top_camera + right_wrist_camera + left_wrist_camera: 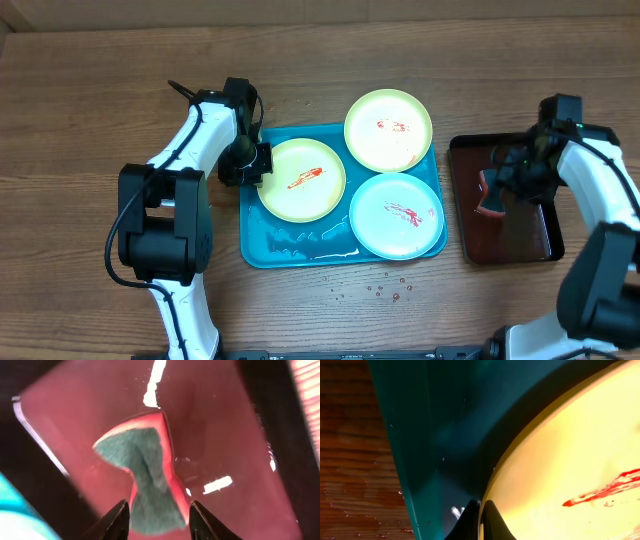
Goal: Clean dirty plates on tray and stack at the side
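The turquoise tray (290, 245) holds three sauce-smeared plates: a yellow plate at the left (303, 180), a yellow plate at the back (388, 130) and a white, blue-rimmed plate (397, 215) at the front right. My left gripper (252, 163) is shut on the left rim of the left yellow plate (560, 460), one finger on each side of the rim (481, 519). My right gripper (505, 185) is over the dark tray (530, 235), its fingers (159, 521) open above a red and green sponge (147, 475).
Water drops (375, 292) lie on the wooden table in front of the turquoise tray. The tray floor (435, 435) looks wet. The dark tray stands to the right of the turquoise one, with a narrow gap between them.
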`<act>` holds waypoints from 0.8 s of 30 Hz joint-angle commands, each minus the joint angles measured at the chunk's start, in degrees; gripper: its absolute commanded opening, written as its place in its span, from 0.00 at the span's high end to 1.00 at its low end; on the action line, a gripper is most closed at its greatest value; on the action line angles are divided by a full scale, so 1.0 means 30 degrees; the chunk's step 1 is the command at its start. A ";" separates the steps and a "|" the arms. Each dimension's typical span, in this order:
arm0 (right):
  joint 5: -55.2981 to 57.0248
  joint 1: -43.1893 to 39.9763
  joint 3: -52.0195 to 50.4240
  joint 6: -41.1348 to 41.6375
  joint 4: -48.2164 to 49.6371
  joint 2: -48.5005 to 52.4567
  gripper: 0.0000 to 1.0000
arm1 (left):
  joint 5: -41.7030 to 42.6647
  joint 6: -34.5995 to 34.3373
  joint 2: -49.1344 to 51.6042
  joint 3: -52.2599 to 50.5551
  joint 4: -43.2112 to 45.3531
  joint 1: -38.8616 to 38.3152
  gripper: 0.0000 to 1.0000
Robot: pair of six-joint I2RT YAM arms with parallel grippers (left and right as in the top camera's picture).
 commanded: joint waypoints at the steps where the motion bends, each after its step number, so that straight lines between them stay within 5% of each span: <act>1: 0.0255 -0.0015 0.0226 -0.0066 0.0189 0.1078 0.59 | -0.0554 -0.0590 0.0168 0.0138 0.0197 -0.0131 0.96; 6: 0.0240 -0.0015 0.0226 -0.0058 0.0248 0.1814 0.73 | -0.0554 -0.0583 0.0168 0.0138 0.0219 -0.0138 0.96; 15: 0.0080 0.0000 -0.1013 0.0036 0.1727 0.1836 0.74 | -0.0546 -0.0583 0.0168 0.0138 0.0211 -0.0138 0.96; 18: 0.0029 0.0000 -0.1282 0.0087 0.1756 0.1836 0.92 | -0.0546 -0.0583 0.0168 0.0138 0.0211 -0.0138 0.96; 24: -0.0138 0.0000 -0.1173 0.0087 0.1792 0.1821 0.96 | -0.0546 -0.0583 0.0168 0.0138 0.0277 -0.0138 0.96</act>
